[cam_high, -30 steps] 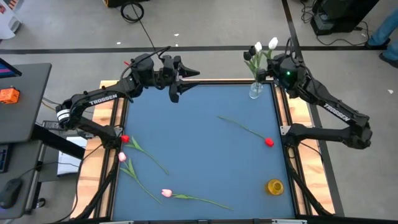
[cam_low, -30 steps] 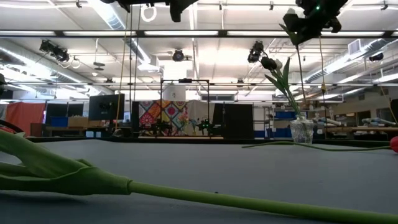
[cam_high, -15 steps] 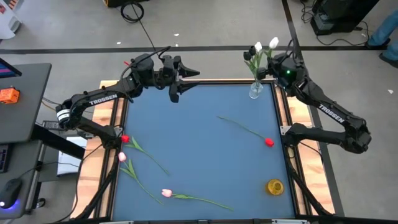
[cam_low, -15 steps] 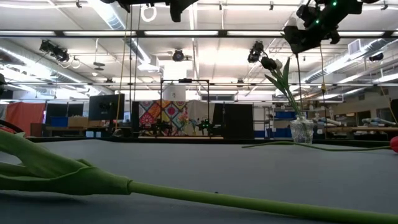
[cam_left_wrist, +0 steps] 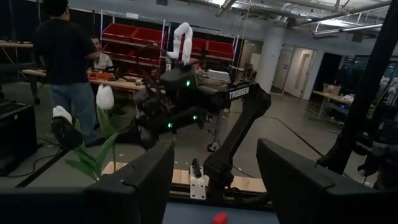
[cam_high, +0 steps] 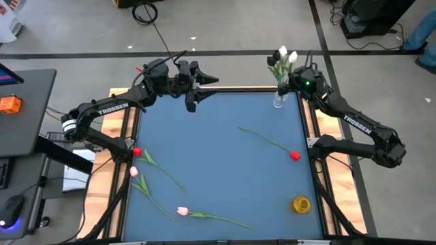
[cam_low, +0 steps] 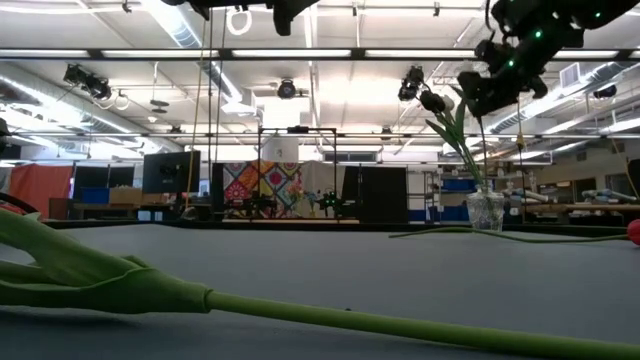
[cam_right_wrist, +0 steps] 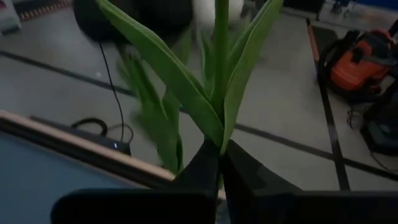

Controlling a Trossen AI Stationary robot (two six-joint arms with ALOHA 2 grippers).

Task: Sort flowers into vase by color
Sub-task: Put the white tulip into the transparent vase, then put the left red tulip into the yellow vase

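Observation:
My right gripper is over the table's far right corner, shut on a white tulip above the clear glass vase. The vase stands on the table and holds another white tulip and two black ones by their stems. A red tulip lies to the right of the middle. Another red tulip and a pink one lie near the left edge, and another pink one lies toward the near edge, left of the middle. My left gripper waits open above the far edge. My right gripper pinches the white tulip's green stem between its two fingers, just below where the leaves branch off. The fingers lie across the stem. The tulip stands upright, and its stem runs down from the fingers into the vase.
A small yellow vase stands near the table's near right corner. Wooden rails run along the left and right edges. A thick green stem lies close in front of the low camera. People stand in the room behind, in the left wrist view.
My right gripper has moved down and slightly toward the table's left, still shut on the white tulip. The tulip's head has come lower and closer to the other white head above the vase.

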